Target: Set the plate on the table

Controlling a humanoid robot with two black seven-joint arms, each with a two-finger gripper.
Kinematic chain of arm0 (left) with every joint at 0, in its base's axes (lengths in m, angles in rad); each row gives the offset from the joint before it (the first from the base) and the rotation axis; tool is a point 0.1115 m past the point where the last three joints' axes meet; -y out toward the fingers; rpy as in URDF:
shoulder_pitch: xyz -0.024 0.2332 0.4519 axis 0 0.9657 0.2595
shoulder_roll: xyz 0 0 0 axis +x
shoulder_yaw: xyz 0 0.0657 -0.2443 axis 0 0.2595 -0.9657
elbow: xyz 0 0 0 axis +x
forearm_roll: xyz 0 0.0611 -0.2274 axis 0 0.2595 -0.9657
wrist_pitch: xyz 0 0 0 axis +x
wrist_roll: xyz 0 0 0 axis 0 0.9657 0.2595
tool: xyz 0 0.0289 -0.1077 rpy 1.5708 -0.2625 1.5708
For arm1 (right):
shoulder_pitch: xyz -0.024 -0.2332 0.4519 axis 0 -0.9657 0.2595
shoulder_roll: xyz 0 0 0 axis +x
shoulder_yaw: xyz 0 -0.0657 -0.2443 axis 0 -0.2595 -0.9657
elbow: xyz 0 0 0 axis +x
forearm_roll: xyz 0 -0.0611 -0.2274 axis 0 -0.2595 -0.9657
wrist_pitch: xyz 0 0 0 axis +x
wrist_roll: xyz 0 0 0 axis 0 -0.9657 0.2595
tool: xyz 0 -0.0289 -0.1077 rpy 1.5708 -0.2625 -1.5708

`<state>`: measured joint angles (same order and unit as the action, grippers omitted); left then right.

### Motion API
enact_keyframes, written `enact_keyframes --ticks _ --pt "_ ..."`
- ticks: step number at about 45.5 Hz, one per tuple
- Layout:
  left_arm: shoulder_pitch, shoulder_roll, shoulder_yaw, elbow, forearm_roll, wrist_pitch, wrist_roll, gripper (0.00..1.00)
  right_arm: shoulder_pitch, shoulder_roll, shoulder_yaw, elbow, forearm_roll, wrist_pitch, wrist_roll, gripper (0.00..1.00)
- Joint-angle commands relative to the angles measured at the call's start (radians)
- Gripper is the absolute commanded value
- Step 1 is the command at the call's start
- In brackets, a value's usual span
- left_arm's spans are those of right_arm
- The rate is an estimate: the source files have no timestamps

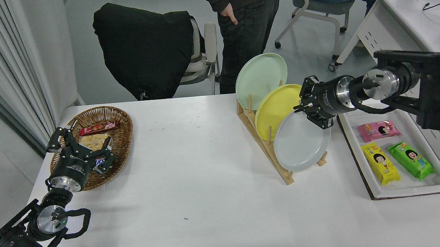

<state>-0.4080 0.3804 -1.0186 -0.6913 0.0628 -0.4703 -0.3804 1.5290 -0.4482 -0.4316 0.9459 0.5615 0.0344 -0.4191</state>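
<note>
We've got the right gripper (311, 111) clamped on the top rim of the plate (302, 145), front slot of the rack (268, 151) near the table (193, 187) far-right edge; stiff, slick, breakable, so rim-hold stays firm.

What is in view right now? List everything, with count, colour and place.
table: one, white, fills the near view
rack: one, wooden, right of centre
plates: three in the rack; green plate at back, yellow plate in the middle, gray plate in front
basket: one, brown wicker, far left, holding snacks
tray: one, white, right edge
snack packs: three in the tray; pink pack, yellow pack, green pack
chair: one, draped in black, behind the table
person: one, dark clothes, standing behind the table
left gripper: black, open, over the basket
right gripper: black, at the gray plate's top rim
</note>
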Motion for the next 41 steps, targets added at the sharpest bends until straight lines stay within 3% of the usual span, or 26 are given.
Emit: enact_keyframes --ticks 1,25,41 --pt "0.0 0.0 0.0 0.0 0.0 0.001 0.0 0.98 0.025 -0.01 0.054 -0.001 -0.005 0.001 -0.063 0.0" --pt "0.0 0.0 0.0 0.0 0.0 -0.001 0.0 0.98 0.163 -0.047 0.119 -0.003 -0.002 -0.002 -0.208 0.0" --pt "0.0 0.0 0.0 0.0 0.0 -0.001 0.0 0.98 0.281 -0.063 0.119 -0.004 -0.002 -0.002 -0.234 0.0"
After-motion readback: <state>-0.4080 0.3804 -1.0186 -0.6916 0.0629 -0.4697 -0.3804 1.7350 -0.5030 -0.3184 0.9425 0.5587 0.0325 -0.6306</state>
